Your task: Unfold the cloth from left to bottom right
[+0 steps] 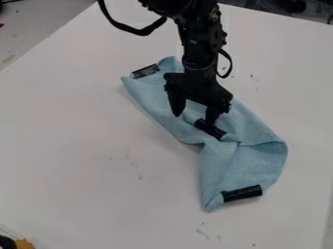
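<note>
We see the blue cloth (250, 127) lying partly folded around the middle of the bench (71, 146), its black-patched ends toward the top and bottom edges. Our gripper (195, 111) hangs over it, jaws spread.

Arm (198, 39): was cut off above. Blue cloth (250, 158): lay partly hidden behind claw (194, 118). Yellowish item (25, 243), lower left: was cropped, identity seemingly unclear.

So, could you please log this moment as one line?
gripper over light-blue cloth | fingers apart | cloth partly folded, black strips on it | white table
</note>
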Controlling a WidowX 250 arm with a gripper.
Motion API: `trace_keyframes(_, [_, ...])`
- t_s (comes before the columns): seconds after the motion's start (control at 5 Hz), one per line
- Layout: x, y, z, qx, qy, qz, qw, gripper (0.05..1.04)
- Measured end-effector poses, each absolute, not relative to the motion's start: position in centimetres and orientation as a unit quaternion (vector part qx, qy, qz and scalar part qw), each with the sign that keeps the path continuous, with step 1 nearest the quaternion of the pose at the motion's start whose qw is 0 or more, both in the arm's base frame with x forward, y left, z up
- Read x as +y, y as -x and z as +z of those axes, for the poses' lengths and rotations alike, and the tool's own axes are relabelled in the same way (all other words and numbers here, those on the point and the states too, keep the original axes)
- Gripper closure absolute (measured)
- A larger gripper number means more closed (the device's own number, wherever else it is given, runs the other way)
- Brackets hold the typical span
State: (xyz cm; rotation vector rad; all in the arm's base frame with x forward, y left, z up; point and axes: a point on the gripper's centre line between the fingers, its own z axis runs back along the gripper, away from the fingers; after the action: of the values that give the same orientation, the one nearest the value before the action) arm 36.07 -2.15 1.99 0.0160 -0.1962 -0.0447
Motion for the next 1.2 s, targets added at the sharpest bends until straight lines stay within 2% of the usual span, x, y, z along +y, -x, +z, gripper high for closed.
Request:
trace_keyframes(0.6, [-2.18,-36.01,0.84,-0.087,-0.007,-0.02,0.996,0.086])
trace_keyframes(0.8, [-2.2,-36.12,0.86,-0.087,-0.007,-0.021,0.996,0.164])
trace_keyframes(1.2, [-2.95,-36.14,0.97,-0.083,-0.013,-0.039,0.996,0.72])
